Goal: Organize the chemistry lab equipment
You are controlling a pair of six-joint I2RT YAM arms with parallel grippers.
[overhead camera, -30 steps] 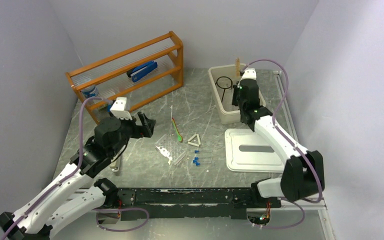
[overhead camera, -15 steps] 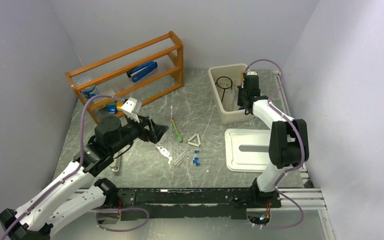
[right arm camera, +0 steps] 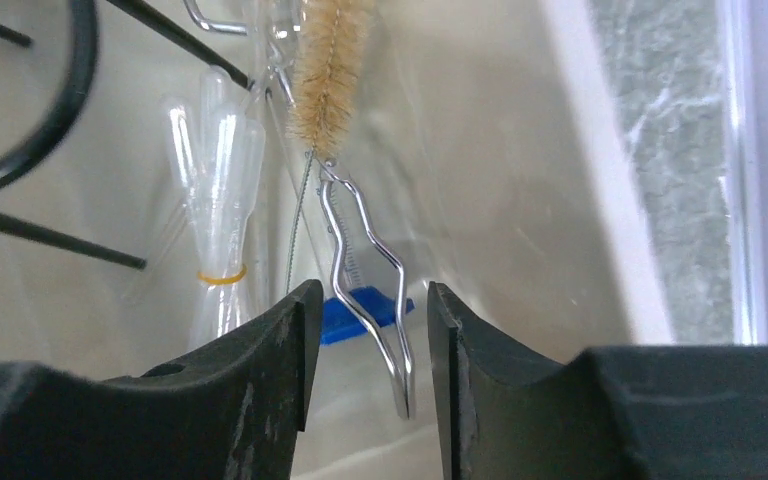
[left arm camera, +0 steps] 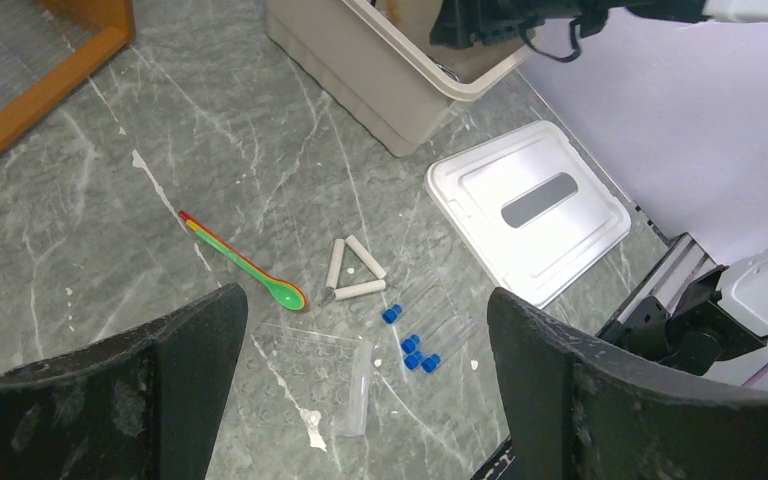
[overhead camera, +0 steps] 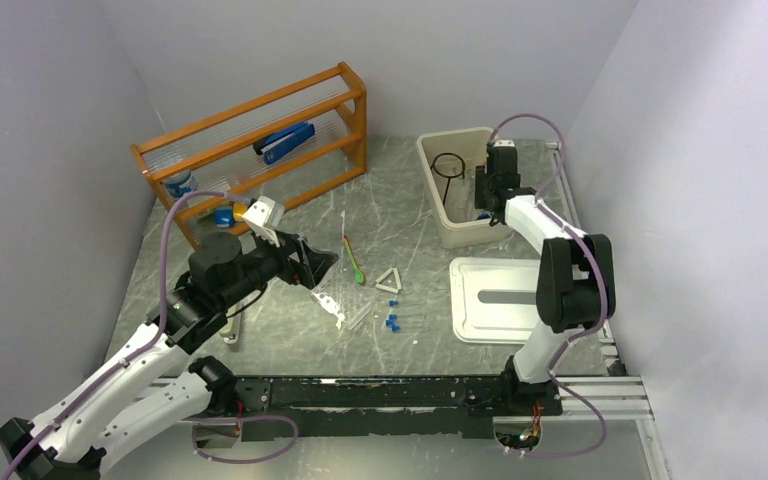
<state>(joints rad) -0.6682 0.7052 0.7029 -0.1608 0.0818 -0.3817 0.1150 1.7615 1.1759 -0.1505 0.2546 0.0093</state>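
My left gripper [overhead camera: 315,262] hangs open above the table's middle. Below its wide-apart jaws [left arm camera: 365,320] lie a white triangle [left arm camera: 336,265], several clear blue-capped tubes [left arm camera: 415,352] and a clear plastic tube rack [left arm camera: 310,385]. The triangle [overhead camera: 389,281] and the tubes [overhead camera: 392,322] are left of the lid. My right gripper [overhead camera: 487,195] reaches down into the beige bin [overhead camera: 430,150]. Its jaws [right arm camera: 370,300] stand open. A tube brush [right arm camera: 330,70] hangs its wire handle between them, touching neither finger. A black wire ring stand [right arm camera: 60,110] and banded clear pipettes [right arm camera: 222,170] lie in the bin.
Stacked coloured spoons [overhead camera: 353,258] lie left of the triangle. The bin's white lid [overhead camera: 505,300] lies flat at the front right. A wooden shelf rack [overhead camera: 260,130] at the back left holds a blue stapler [overhead camera: 285,142]. Grey walls close in on both sides.
My right gripper came down into the bin with the brush and opened, letting go of its wire handle. My left gripper swung right, out over the tube rack.
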